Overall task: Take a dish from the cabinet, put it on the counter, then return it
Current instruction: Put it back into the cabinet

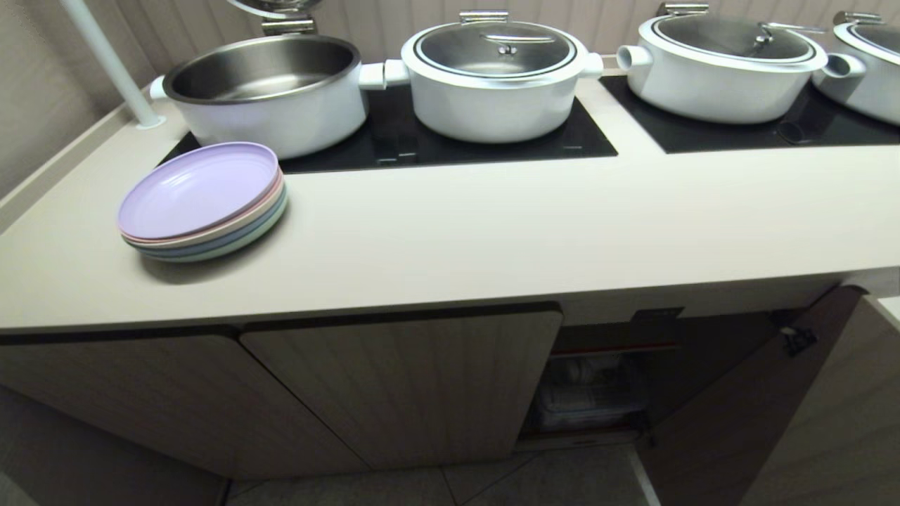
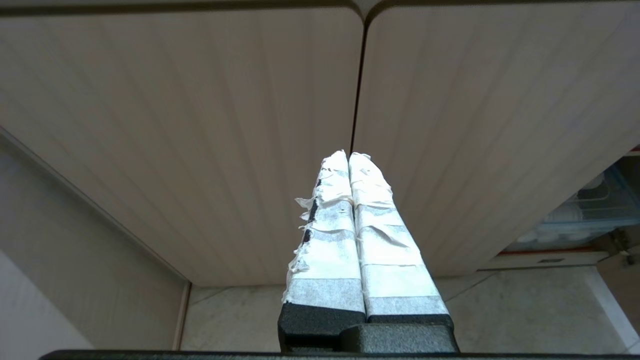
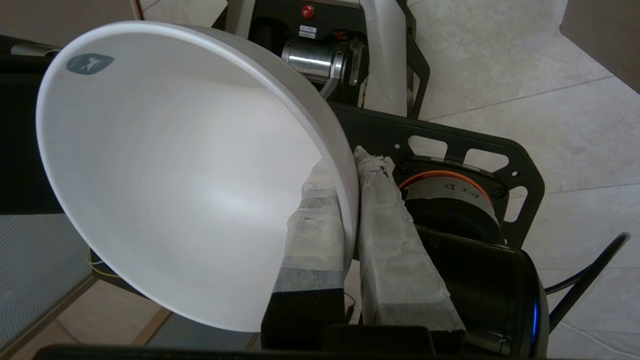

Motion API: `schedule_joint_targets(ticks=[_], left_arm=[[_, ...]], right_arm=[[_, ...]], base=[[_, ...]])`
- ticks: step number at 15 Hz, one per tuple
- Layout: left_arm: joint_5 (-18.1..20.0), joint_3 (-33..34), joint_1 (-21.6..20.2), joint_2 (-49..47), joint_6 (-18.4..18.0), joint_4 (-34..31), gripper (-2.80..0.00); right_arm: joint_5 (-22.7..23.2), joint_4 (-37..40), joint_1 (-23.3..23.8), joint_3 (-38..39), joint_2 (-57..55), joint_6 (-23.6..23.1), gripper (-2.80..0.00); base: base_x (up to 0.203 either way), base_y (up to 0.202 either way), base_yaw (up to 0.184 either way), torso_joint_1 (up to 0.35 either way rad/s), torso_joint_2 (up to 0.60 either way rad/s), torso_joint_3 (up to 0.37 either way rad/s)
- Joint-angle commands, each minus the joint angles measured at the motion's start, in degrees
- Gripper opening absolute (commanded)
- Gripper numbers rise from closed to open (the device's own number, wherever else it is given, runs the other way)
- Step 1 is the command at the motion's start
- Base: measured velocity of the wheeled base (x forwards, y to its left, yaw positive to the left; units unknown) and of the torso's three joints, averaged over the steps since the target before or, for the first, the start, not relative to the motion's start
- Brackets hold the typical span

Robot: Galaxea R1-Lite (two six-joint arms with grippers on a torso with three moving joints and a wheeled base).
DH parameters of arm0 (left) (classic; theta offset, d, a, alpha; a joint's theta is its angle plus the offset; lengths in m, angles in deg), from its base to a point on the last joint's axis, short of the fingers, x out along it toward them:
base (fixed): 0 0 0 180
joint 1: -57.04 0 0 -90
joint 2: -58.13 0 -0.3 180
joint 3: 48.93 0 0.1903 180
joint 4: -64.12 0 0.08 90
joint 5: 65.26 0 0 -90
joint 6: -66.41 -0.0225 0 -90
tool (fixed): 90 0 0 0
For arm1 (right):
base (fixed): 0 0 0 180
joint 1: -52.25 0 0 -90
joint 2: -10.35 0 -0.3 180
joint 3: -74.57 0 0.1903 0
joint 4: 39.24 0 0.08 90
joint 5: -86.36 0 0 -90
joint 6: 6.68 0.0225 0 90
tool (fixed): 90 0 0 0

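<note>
Right gripper (image 3: pixel 350 210) is clamping white round bowl's (image 3: pixel 165 185) rim w/ cabinet (image 1: pixel 598 379) door open, nothing yet on cream counter's (image 1: pixel 534 232) front edge; left gripper (image 2: pixel 350 165) sitting closed, empty.

Black hand (image 3: pixel 350 165), fingers (image 3: pixel 395 240) wrapped in frayed white tape
</note>
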State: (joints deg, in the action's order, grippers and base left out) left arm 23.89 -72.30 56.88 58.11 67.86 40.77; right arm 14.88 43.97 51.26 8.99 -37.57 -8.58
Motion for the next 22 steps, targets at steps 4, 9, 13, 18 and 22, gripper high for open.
schedule_joint_targets(ticks=[4,9,13,18,22], left_arm=[[0.0,0.0,0.0,0.0,0.0,0.0,-2.8],[0.0,0.0,0.0,0.0,0.0,0.0,-2.8],[0.0,0.0,0.0,0.0,0.0,0.0,-2.8],[0.0,0.0,0.0,0.0,0.0,0.0,-2.8],[0.0,0.0,0.0,0.0,0.0,0.0,-2.8]], right_arm=[[0.4,0.4,0.5,0.2,-0.1,-0.2,-2.8],[1.2,0.4,0.6,0.1,-0.2,-0.6,-2.8],[1.3,0.4,0.5,0.1,-0.2,-0.7,-2.8],[1.3,0.4,0.7,0.3,-0.2,-0.7,-2.8],[1.3,0.4,0.8,0.2,-0.2,-0.8,-2.8]], base=[[0.0,0.0,0.0,-0.218,0.48,0.255],[0.0,0.0,0.0,-0.244,0.54,0.291],[0.0,0.0,0.0,-0.227,0.52,0.287],[0.0,0.0,0.0,-0.208,0.5,0.286],[0.0,0.0,0.0,-0.187,0.47,0.289]])
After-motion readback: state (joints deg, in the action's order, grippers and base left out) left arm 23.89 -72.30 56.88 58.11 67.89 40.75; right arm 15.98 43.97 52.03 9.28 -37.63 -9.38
